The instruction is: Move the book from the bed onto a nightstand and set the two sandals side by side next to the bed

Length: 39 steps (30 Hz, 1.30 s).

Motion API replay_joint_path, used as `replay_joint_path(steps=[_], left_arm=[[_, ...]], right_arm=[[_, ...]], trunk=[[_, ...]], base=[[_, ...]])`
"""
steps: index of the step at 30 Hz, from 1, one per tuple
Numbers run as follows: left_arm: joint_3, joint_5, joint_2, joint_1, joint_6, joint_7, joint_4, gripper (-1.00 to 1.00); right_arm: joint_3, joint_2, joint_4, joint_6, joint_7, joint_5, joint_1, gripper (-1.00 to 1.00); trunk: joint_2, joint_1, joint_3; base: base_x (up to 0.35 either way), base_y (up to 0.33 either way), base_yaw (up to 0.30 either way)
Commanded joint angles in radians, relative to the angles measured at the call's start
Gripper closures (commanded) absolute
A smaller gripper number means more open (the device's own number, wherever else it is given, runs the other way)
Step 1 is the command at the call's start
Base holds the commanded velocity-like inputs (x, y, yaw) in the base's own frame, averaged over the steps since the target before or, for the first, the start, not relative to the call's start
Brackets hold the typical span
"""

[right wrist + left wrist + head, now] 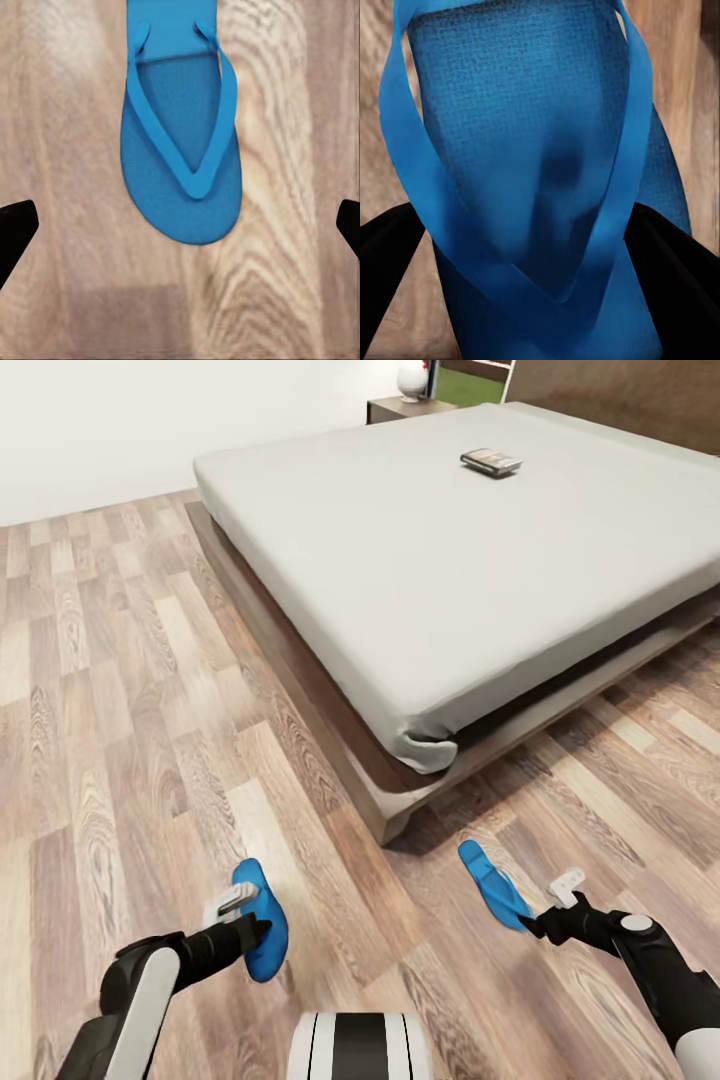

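Two blue sandals, one at each end effector, the left held up off the wood-plank floor and the right lying on it, both near the foot corner of the bed.

Left end effector: low over the left sandal. In the left wrist view that sandal sits right up against the camera, black fingers flanking it on both sides at strap level. The fingers look close on the sandal, and the gripper is holding it. In the head view the sandal is held up off the floor, partly covered by the arm.

Right end effector: at the near end of the right sandal, which lies flat, just ahead of the fingertips. Right wrist view shows this sandal on the floor ahead, its heel end cut off by the top edge, with the black fingertips spread far apart at the frame edges; jaws wide, holding nothing.

The sandals are well apart, the bed corner beyond and between them.

Beyond both end effectors: the book lies flat on the mattress, toward the far side of the bed. The nightstand stands past the far corner, with a white lamp base on top.
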Motion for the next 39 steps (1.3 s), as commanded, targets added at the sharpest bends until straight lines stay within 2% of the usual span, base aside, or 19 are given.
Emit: replay_joint_path(steps=[1, 8, 13, 18, 21, 23, 25, 37, 39], left_arm=[[-0.021, 0.002, -0.008, -0.004, 0.006, 0.01, 0.0, 1.0], [-0.029, -0.001, -0.01, -0.015, 0.014, 0.006, 0.009, 1.0], [-0.029, -0.004, 0.002, -0.033, 0.033, 0.004, -0.001, 1.0], [-0.033, -0.005, 0.003, -0.036, 0.033, 0.004, 0.001, 1.0], [-0.054, -0.005, -0.002, -0.037, 0.033, 0.003, 0.007, 1.0], [-0.091, -0.002, -0.01, -0.038, 0.033, 0.005, 0.037, 1.0], [-0.099, 0.0, -0.01, -0.038, 0.033, 0.007, 0.044, 1.0], [-0.11, 0.005, -0.013, -0.038, 0.033, 0.007, 0.054, 1.0], [-0.11, 0.006, -0.015, -0.038, 0.033, 0.004, 0.053, 1.0]], right_arm=[[-0.006, 0.0, -0.002, 0.004, 0.007, 0.005, -0.001, -1.0], [-0.008, -0.003, -0.002, 0.005, 0.006, 0.005, -0.001, -1.0], [-0.007, -0.001, -0.002, 0.005, 0.006, 0.005, -0.001, -1.0], [-0.006, -0.001, -0.002, 0.005, 0.006, 0.005, -0.001, -1.0], [-0.007, -0.001, -0.008, 0.005, 0.006, 0.005, -0.001, -1.0], [-0.007, -0.001, -0.021, 0.005, 0.006, 0.005, -0.001, -1.0], [-0.007, -0.002, -0.023, 0.005, 0.006, 0.005, -0.001, -1.0], [-0.008, -0.002, -0.025, 0.005, 0.006, 0.005, -0.001, -1.0], [-0.026, 0.0, -0.026, 0.005, 0.006, 0.005, -0.001, -1.0]], trunk=[[0.0, 0.0, -0.001], [0.0, 0.0, -0.001], [0.0, 0.0, -0.001], [0.0, 0.0, -0.001], [0.0, 0.0, -0.001], [0.0, 0.0, -0.001], [0.0, 0.0, -0.001], [0.0, 0.0, -0.001], [0.0, 0.0, -0.001]], base=[[-0.001, 0.0, -0.266], [0.0, 0.0, -0.266], [0.0, 0.0, -0.266], [0.0, 0.0, -0.267], [0.0, 0.0, -0.266], [0.0, 0.0, -0.266], [0.0, 0.0, -0.266], [-0.107, -0.053, -0.266], [-0.002, -0.001, -0.266]])
